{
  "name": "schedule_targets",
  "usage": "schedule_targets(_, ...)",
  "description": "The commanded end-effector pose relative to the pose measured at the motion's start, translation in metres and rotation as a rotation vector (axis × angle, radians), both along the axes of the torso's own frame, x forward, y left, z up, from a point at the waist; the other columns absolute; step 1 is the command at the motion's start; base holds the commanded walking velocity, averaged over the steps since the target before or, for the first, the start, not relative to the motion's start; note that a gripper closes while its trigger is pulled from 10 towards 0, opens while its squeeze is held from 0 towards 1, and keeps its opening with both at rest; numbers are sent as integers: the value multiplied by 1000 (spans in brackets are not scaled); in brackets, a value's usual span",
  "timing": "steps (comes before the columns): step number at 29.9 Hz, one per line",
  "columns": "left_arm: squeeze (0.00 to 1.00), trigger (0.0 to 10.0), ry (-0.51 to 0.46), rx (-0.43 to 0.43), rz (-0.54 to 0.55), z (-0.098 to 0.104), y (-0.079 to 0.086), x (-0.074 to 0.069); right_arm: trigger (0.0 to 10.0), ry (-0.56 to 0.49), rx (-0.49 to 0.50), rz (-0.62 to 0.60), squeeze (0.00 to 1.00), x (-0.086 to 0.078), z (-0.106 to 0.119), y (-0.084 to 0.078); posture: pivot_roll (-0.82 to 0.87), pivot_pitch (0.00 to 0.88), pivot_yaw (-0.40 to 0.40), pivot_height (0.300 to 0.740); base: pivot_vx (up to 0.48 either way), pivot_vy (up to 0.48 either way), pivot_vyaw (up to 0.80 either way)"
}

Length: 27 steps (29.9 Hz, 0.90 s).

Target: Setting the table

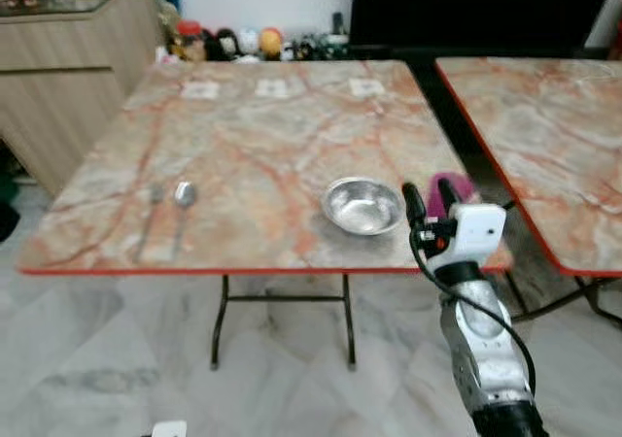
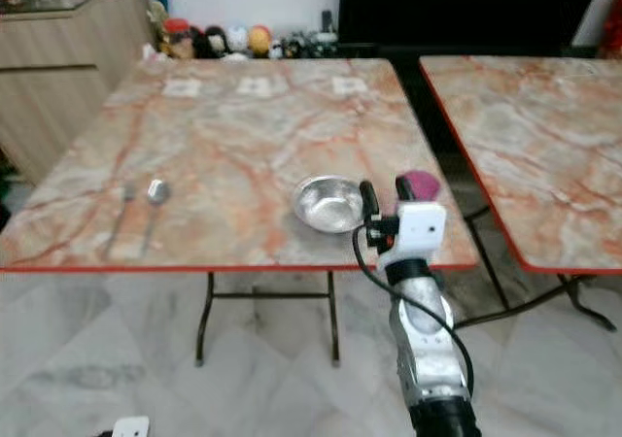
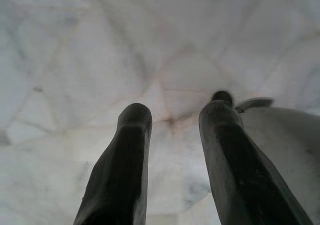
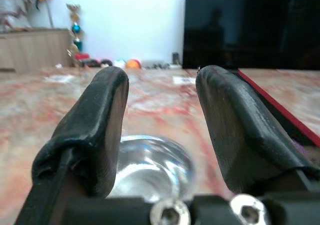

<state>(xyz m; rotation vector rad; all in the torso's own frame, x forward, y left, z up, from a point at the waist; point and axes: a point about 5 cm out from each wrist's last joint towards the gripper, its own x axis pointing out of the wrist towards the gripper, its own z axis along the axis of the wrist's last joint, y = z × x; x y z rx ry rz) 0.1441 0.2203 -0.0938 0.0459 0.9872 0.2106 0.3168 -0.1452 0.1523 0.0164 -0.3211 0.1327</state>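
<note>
The left gripper (image 3: 172, 150) is hung over the pale floor (image 3: 75, 50), its fingers (image 3: 122, 170) parted and empty. The right gripper (image 1: 431, 204) is held at the near edge of the marble bench (image 1: 262, 155), just right of the steel bowl (image 1: 362, 205), fingers (image 4: 97, 130) spread wide, nothing grasped. A fork (image 1: 151, 218) and spoon (image 1: 183, 204) are laid well left of the bowl. Three paper napkins (image 1: 274, 88) are seen far beyond the bowl.

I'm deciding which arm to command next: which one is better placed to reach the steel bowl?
Right. The right gripper is raised at the table edge, open, just beside the steel bowl. The left gripper hangs low, facing the floor.
</note>
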Motion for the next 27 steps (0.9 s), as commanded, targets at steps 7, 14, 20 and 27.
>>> schedule_targets(7,0,10000,36,-7,-23,-6,-6,-13,10000,31,1,-63,0,-7,-11,-17,-74,0,35,740,0,0,0)
schedule_targets(14,0,10000,34,-3,-71,-6,-7,-14,10000,45,10,-63,0,-7,-15,-13,-85,0,54,740,0,0,0)
schedule_targets(20,0,10000,-99,66,-99,19,20,30,10000,28,8,-82,0,-4,-10,-18,-97,0,47,740,0,-330,0)
schedule_targets(27,0,10000,-78,39,-47,14,18,23,10000,71,2,-73,0,-3,-16,-20,-89,0,32,740,0,-129,0)
